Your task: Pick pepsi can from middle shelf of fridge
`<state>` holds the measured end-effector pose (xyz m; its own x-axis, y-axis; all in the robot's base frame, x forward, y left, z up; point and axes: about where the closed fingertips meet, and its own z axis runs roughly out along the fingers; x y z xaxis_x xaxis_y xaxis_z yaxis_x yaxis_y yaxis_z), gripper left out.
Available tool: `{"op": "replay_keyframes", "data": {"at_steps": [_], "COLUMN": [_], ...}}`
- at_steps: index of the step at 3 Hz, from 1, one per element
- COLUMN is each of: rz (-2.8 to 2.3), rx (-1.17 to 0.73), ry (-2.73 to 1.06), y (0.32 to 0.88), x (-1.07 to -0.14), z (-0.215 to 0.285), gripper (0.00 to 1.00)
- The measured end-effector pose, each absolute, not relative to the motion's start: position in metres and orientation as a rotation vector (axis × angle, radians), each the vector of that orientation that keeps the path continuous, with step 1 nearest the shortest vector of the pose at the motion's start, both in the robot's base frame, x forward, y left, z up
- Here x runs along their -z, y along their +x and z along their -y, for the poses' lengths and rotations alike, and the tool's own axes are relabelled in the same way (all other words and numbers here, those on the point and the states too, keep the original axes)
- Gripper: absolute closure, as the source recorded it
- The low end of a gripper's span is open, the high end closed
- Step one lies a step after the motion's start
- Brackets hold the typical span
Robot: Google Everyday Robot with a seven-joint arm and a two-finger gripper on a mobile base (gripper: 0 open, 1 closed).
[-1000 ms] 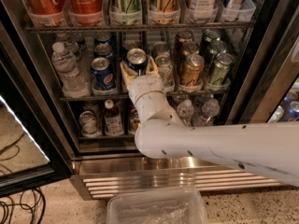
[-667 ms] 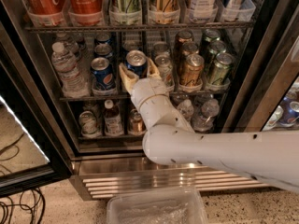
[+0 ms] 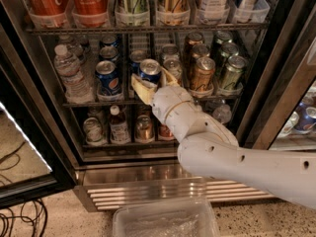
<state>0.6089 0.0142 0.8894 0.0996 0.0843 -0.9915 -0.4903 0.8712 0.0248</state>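
- Here, the pepsi can (image 3: 149,69) sits between the two tan fingers (image 3: 141,92) of the gripper (image 3: 149,78). It is a small dark blue cylinder with a round silver top, at the front of the middle shelf (image 3: 89,103).
- The gripper is closed around the can, one finger on each side and both against its wall.
- The arm (image 3: 237,157) comes in from the lower right. It is smooth, white and thick, with rounded joints and a ringed wrist that narrows toward the gripper.
- Just left of the gripper, a second blue can (image 3: 107,77) stands upright on the same wire rack. Further left is a clear ribbed water bottle (image 3: 69,73) with a white cap.
- To the right of the gripper are a gold can (image 3: 201,73) and then a green can (image 3: 231,72), both metallic and set in clear trays.
- Above and to the left of the gripper, two red Coca-Cola drinks stand at the left end of the upper rack.
- The fridge (image 3: 128,194) has a black frame and a ribbed steel base below the gripper.
- On the speckled floor below the arm lies a clear plastic tub (image 3: 165,221). Dark cables (image 3: 19,223) trail far to the lower left.
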Motion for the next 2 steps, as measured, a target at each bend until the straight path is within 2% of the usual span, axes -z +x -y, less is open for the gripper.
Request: {"op": "replay_keyframes", "data": {"at_steps": [1, 2], "rz": [-1.430, -1.416], "rx": [-0.516, -0.567], "ry": [-0.358, -0.388], "y": [0.610, 0.602], "x": [-0.890, -0.895], "z": [-0.003, -0.015], "gripper": [1.00, 1.00]}}
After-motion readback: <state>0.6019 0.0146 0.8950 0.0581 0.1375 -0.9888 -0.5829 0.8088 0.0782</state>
